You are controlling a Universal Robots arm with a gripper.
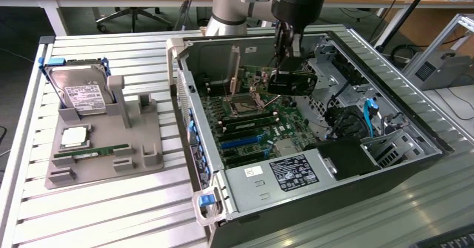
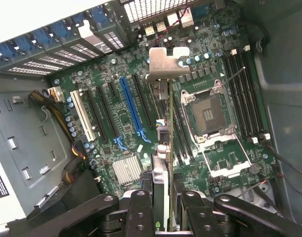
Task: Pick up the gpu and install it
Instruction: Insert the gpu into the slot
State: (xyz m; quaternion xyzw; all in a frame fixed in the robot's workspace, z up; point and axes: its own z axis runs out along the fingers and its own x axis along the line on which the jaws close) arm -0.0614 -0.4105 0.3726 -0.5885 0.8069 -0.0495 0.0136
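**GPU being carried over the motherboard**

The gpu [image 2: 163, 143] is being gripped edge-on by the gripper [image 2: 163, 210], clenched around it inside the open computer case [image 1: 194, 148]. It is being held above the motherboard [image 2: 126, 113]; seating is judged unfinished.

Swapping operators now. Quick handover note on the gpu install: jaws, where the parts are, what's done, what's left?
Gripper: jaws shut on the gpu, holding it edge-on with the silver bracket toward the case's rear slots.
Position: the arm is inside the open PC case, the card held above the motherboard, near the expansion slots beside the CPU socket.
Done: the gpu is picked up and brought into the case.
Left: it is not yet seated in a slot; I cannot tell how close its edge is to one.
Elsewhere: the hard drive and RAM stick sit on the grey holder at the exterior view's left.
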